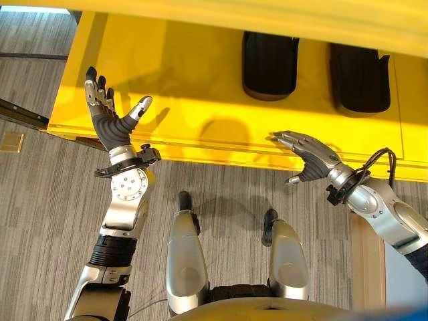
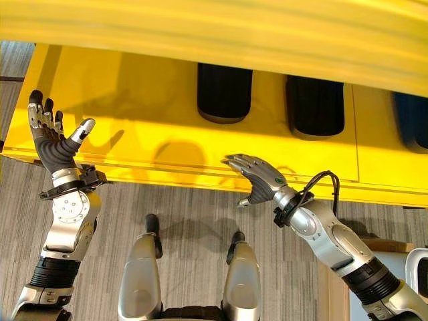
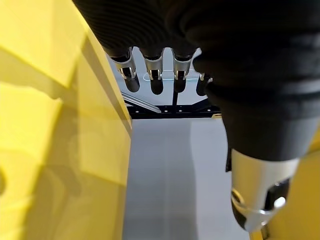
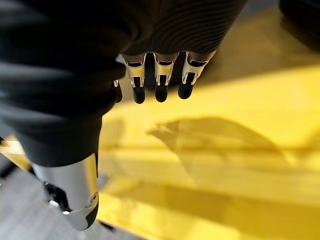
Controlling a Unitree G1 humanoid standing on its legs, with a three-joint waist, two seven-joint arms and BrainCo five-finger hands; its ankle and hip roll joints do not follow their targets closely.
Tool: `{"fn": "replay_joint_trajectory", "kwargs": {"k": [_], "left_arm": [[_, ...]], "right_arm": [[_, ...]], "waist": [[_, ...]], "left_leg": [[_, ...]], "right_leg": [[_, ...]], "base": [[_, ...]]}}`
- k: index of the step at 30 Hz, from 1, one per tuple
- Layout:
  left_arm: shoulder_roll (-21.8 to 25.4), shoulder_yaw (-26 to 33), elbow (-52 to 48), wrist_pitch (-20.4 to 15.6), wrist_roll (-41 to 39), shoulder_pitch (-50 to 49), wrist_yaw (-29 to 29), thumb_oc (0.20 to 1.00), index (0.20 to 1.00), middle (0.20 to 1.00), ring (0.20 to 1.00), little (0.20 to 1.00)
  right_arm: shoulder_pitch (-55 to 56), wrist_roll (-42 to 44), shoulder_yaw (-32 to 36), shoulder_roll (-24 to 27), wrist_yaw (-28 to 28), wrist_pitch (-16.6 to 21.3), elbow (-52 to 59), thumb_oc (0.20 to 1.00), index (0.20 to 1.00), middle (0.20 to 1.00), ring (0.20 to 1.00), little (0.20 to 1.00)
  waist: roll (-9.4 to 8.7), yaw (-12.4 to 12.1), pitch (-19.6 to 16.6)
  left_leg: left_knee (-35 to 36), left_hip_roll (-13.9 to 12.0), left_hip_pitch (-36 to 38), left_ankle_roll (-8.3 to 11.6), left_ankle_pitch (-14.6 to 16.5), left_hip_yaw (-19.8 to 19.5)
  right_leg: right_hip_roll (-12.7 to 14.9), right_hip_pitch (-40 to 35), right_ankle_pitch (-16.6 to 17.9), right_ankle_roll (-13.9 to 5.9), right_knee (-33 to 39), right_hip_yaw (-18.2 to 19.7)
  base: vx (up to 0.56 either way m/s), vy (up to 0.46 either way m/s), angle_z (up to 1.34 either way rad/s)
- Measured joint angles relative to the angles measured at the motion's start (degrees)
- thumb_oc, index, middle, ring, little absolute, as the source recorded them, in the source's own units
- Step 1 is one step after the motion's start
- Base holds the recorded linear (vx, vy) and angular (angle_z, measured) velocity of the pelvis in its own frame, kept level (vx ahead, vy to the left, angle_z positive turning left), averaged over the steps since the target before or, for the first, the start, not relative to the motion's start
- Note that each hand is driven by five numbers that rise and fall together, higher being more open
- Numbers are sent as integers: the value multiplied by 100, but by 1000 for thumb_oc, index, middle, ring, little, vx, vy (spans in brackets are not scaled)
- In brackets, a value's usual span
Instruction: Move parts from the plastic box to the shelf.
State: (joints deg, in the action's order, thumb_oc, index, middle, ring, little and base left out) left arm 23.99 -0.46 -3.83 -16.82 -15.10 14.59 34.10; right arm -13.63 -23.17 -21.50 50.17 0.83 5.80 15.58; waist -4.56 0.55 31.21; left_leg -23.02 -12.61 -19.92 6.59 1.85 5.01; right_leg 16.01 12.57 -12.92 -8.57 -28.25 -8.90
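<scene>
Now both hands are empty, fingers straight and spread. The left hand [image 1: 107,117] is raised palm-inward over the near left corner of the yellow shelf [image 1: 200,87], thumb apart from the fingers. The right hand [image 1: 309,157] hangs palm-down at the shelf's front edge, fingers pointing toward the left hand. Beyond the right hand, further back on the shelf, two black parts [image 1: 270,63] lie side by side, well apart from both hands. Grey carpet [image 1: 40,200] lies below the arms.
</scene>
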Motion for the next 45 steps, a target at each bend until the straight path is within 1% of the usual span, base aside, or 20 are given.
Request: {"fn": "replay_joint_trajectory", "kwargs": {"k": [4, 6, 13, 14, 17, 20, 24, 25, 28, 29, 30, 31, 32, 34, 38, 39, 40, 43, 44, 45], "left_arm": [[-34, 16, -51, 34, -6, -72, -45, 1000, 1000, 1000, 1000, 1000], [-59, 27, -54, 134, -8, -219, -88, 1000, 1000, 1000, 1000, 1000], [-163, -96, -30, 473, -98, -992, -314, 1000, 1000, 1000, 1000, 1000], [-248, -79, 121, 507, -239, -1257, -434, 1000, 1000, 1000, 1000, 1000], [-429, -72, 347, 534, -488, -1750, -684, 1000, 1000, 1000, 1000, 1000], [-597, -78, 473, 533, -769, -2133, -1093, 1000, 1000, 1000, 1000, 1000], [-599, -194, 488, 491, -1087, -2488, -1676, 1000, 1000, 1000, 1000, 1000], [-567, -397, 487, 333, -1282, -2712, -1945, 1000, 1000, 1000, 1000, 1000], [-575, -517, 488, 235, -1314, -2959, -2048, 1000, 1000, 1000, 1000, 1000], [-575, -546, 502, 202, -1368, -2966, -2010, 1000, 1000, 1000, 1000, 1000], [-580, -597, 538, 147, -1377, -2954, -1987, 1000, 1000, 1000, 1000, 1000], [-586, -649, 574, 96, -1378, -2964, -1991, 1000, 1000, 1000, 1000, 1000], [-572, -671, 577, 44, -1364, -2926, -1844, 1000, 1000, 1000, 1000, 1000], [-560, -673, 588, 22, -1362, -2797, -1761, 1000, 1000, 1000, 1000, 1000], [-373, -660, 609, -40, -1258, -2554, -1798, 1000, 1000, 1000, 1000, 1000], [-245, -654, 662, -48, -1252, -2474, -1804, 1000, 1000, 1000, 1000, 1000], [-167, -632, 751, -141, -1233, -2383, -1800, 1000, 1000, 1000, 1000, 1000], [-28, -621, 740, -291, -985, -2152, -1794, 1000, 1000, 1000, 1000, 1000], [-9, -621, 740, -335, -976, -2078, -1792, 1000, 1000, 1000, 1000, 1000], [16, -620, 726, -386, -891, -1995, -1762, 1000, 1000, 1000, 1000, 1000]], "right_arm": [[-52, 238, 195, -182, -60, 33, 153, 1000, 1000, 1000, 1000, 1000], [-64, 488, 211, -455, -35, 12, 150, 1000, 1000, 1000, 1000, 1000], [327, 1587, 197, -827, 103, -82, -156, 1000, 1000, 1000, 1000, 1000], [563, 1954, 251, -1101, 95, -86, -360, 1000, 1000, 1000, 1000, 1000], [1018, 2328, 347, -1443, -65, -50, -454, 1000, 1000, 1000, 1000, 1000], [1436, 2802, 591, -1719, -274, -41, -612, 1000, 1000, 1000, 1000, 1000], [1939, 3308, 1020, -1923, -590, -51, -839, 1000, 1000, 1000, 1000, 1000], [2231, 3543, 1429, -2156, -779, -75, -955, 1000, 1000, 1000, 1000, 1000], [2458, 3609, 1555, -2187, -970, -77, -1026, 1000, 1000, 1000, 1000, 1000], [2466, 3607, 1533, -2201, -1021, -84, -1026, 1000, 1000, 1000, 1000, 1000], [2443, 3606, 1519, -2206, -1029, -85, -1024, 1000, 1000, 1000, 1000, 1000], [2382, 3597, 1484, -2206, -1039, -84, -1016, 1000, 1000, 1000, 1000, 1000], [2259, 3354, 1431, -2226, -1043, -46, -971, 1000, 1000, 1000, 1000, 1000], [2195, 3076, 1416, -2170, -1004, -37, -880, 1000, 1000, 1000, 1000, 1000], [2159, 3098, 1441, -1991, -1121, -25, -736, 1000, 1000, 1000, 1000, 1000], [2100, 3211, 1480, -1993, -1239, -22, -796, 1000, 1000, 1000, 1000, 1000], [2067, 3361, 1528, -2106, -1441, 18, -868, 1000, 1000, 1000, 1000, 1000], [2070, 3381, 1605, -2537, -1847, 89, -1091, 1000, 1000, 1000, 1000, 1000], [2087, 3382, 1603, -2618, -1938, 88, -1108, 1000, 1000, 1000, 1000, 1000], [2110, 3382, 1604, -2724, -2005, 92, -1123, 1000, 1000, 1000, 1000, 1000]], "waist": [[4, -17, -18], [3, -18, -170], [40, 14, -1220], [58, 15, -1386], [147, 55, -1698], [204, 147, -1751], [262, 314, -1813], [308, 335, -1848], [370, 433, -1894], [348, 451, -1884], [324, 399, -1873], [296, 230, -1870], [237, 218, -1830], [163, 194, -1767], [-77, 169, -1662], [-141, 163, -1621], [-171, 172, -1581], [-250, 144, -1485], [-270, 150, -1469], [-335, 178, -1429]], "left_leg": [[289, 4, 317, 10, -62, 118], [621, 9, 572, 17, -175, 237], [1273, 29, 1095, 58, -281, 396], [1464, 24, 1353, 91, -311, 430], [1718, -42, 1522, 133, -391, 502], [2071, -92, 1698, 131, -584, 560], [2318, -157, 1789, 99, -726, 592], [2421, -136, 1931, 86, -716, 702], [2495, -86, 2022, 90, -703, 771], [2444, -21, 2032, 79, -607, 633], [2360, 121, 2033, 13, -385, 293], [2244, 319, 2045, -20, -156, -172], [1865, 498, 1878, -39, 168, -418], [1658, 557, 1818, -52, 272, -404], [1081, 570, 1463, -73, 514, -360], [800, 574, 1248, -82, 645, -357], [380, 581, 940, -138, 798, -352], [-230, 662, 621, -257, 1082, -352], [-339, 671, 545, -295, 1129, -304], [-505, 743, 499, -352, 1171, -203]], "right_leg": [[-10, -299, 155, -34, 384, 4], [-38, -525, 323, -40, 778, 0], [-98, -1024, 511, -68, 1540, -68], [-126, -1243, 514, -68, 1678, -89], [-207, -1314, 528, -66, 1839, -101], [-288, -1338, 550, -58, 1899, -101], [-388, -1352, 631, -22, 2041, -101], [-388, -1305, 653, -20, 2076, 77], [-373, -1296, 740, -54, 2157, 234], [-378, -1275, 786, -26, 2223, 336], [-365, -1216, 835, 3, 2231, 498], [-345, -1119, 924, -8, 2244, 760], [-298, -1078, 1051, 8, 2324, 1005], [-294, -989, 1151, 45, 2330, 1171], [-285, -834, 1333, 94, 2336, 1252], [-300, -706, 1460, 159, 2345, 1297], [-297, -580, 1587, 231, 2386, 1319], [-270, -485, 1872, 356, 2591, 1461], [-247, -485, 1941, 454, 2702, 1456], [-209, -430, 2103, 785, 2896, 1343]], "base": [[53, 43, -9], [72, 35, -15], [68, 12, -7], [57, 14, -3], [26, 27, -9], [13, 44, -4], [13, 134, -11], [39, 220, -38], [22, 130, -31], [-2, 128, -43], [-16, 133, -86], [-33, 250, -116], [-30, 213, -116], [-54, 176, -56], [-97, 93, -16], [-180, 66, -24], [-155, 61, -25], [-95, 39, -37], [-108, 73, -43], [-136, 76, -101]]}}
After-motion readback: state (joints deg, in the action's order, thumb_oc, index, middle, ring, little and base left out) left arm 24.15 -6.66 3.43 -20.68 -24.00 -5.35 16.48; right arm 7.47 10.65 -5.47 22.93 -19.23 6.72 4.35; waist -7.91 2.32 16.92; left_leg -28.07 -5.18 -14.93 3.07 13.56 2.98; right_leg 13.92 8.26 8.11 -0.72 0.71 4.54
